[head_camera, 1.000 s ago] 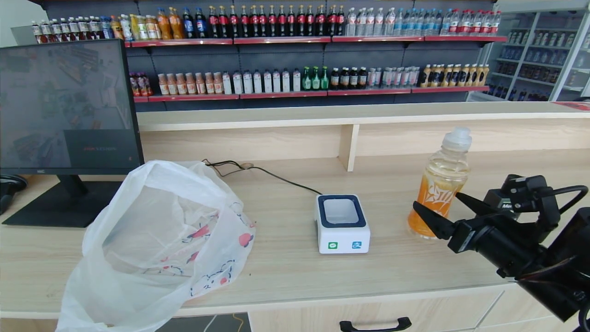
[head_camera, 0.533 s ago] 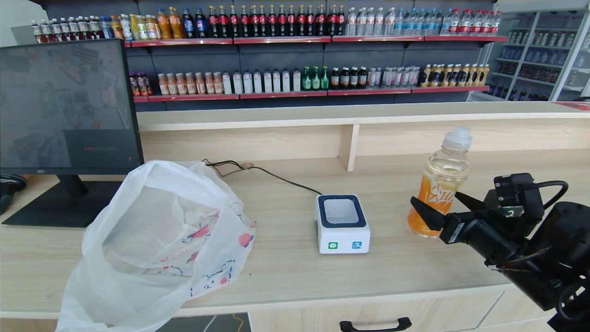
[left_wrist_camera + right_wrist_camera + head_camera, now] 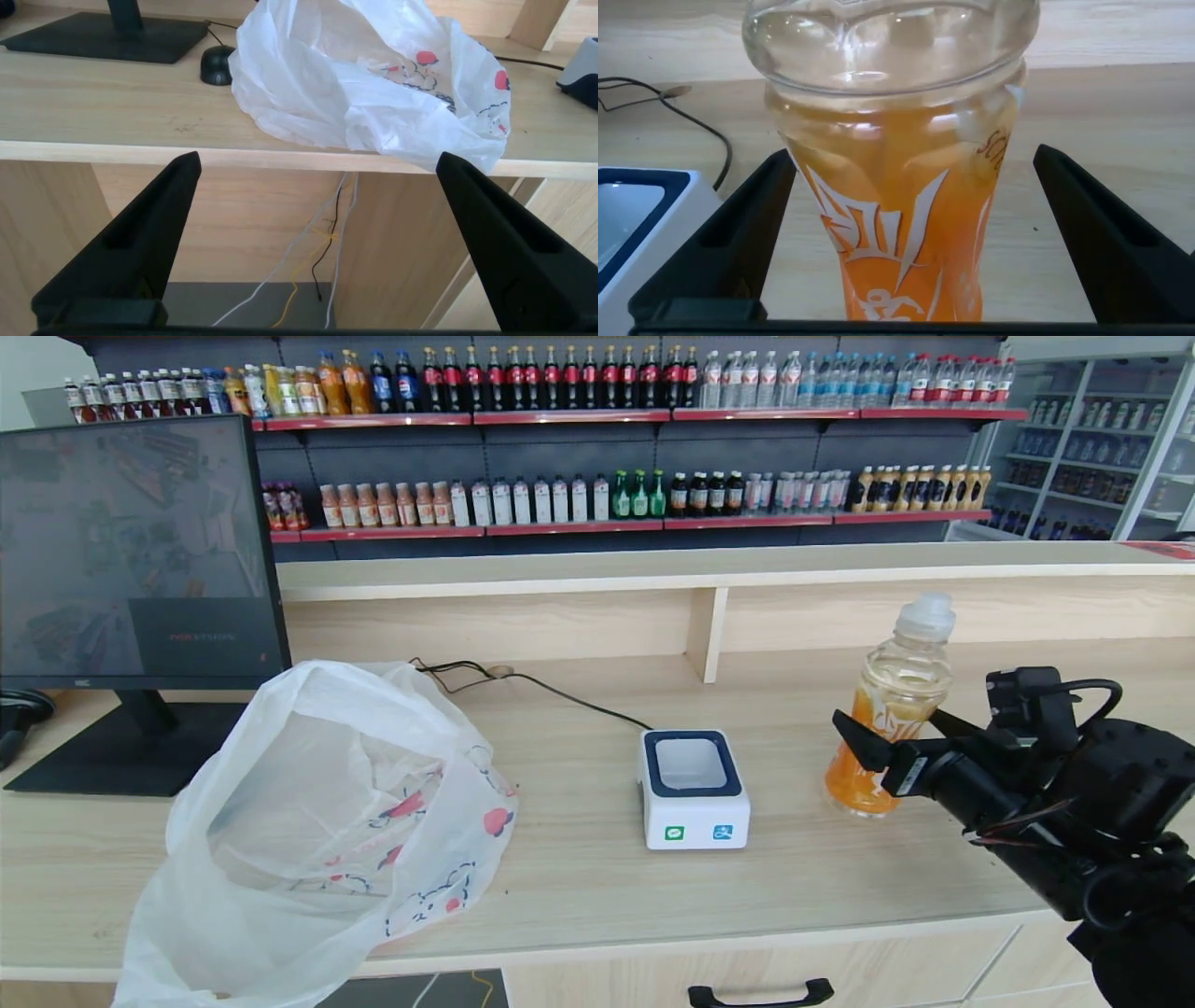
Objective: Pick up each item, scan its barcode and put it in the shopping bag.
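Pale wood counter [image 3: 579,887] carries, at its far left, one dark monitor [image 3: 140,551] on a flat black stand, with one black mouse [image 3: 217,67] just beside that stand. The left gripper [image 3: 318,159] hangs in front of the near edge of the counter with its jaws spread wide and nothing between them, facing the counter and the bag. One white shopping bag [image 3: 317,831] printed with red shapes slumps at the near left, its mouth open and its lower folds hanging over the near edge. One black cable [image 3: 523,681] runs from behind the bag to the single white scanner [image 3: 693,789] with its blue-rimmed window, which sits mid-counter, well apart from the bag. To the right of the scanner stands one orange drink bottle [image 3: 892,709], upright, white-capped and partly full. Bag, scanner and bottle lie as they did a second ago. The right gripper [image 3: 887,719] has moved: then it sat farther back, and since then it has pushed farther in. Its jaws now stand wide on either side of the bottle at label height, with a gap on both sides in the right wrist view and no grip on it.
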### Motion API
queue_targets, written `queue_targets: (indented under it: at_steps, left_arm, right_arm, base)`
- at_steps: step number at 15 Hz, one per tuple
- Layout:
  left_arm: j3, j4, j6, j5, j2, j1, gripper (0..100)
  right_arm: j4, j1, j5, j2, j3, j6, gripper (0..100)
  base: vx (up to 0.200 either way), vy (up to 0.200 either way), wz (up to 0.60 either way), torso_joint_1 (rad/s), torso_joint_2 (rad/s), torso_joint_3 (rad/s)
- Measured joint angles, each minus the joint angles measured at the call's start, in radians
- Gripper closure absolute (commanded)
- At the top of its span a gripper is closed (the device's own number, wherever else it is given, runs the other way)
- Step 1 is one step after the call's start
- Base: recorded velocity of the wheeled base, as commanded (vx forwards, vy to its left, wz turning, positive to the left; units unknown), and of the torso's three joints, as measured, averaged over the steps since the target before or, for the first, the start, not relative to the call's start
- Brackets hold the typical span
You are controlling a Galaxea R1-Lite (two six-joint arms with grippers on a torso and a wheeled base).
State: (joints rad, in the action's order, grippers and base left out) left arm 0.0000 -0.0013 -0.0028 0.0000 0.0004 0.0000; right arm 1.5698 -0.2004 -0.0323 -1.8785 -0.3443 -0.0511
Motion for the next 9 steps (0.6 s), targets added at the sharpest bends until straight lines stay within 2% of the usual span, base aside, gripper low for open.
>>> queue_targets:
  at_steps: [3,7,9]
  left_arm:
    - [0.000,0.000,0.000,0.000,0.000,0.000,0]
    - [0.000,0.000,0.000,0.000,0.000,0.000,0]
    - [0.000,0.000,0.000,0.000,0.000,0.000,0]
  right_arm:
    - [0.000,0.002,0.000,0.007,0.057,0.005,0]
    - [0.000,-0.012,0.000,0.102,0.202,0.022,0]
    - [0.000,-0.051,0.001,0.156,0.269,0.028,0]
  base:
    - [0.000,0.000,0.00,0.000,0.00,0.000]
    - [0.000,0.000,0.00,0.000,0.00,0.000]
    - [0.000,0.000,0.00,0.000,0.00,0.000]
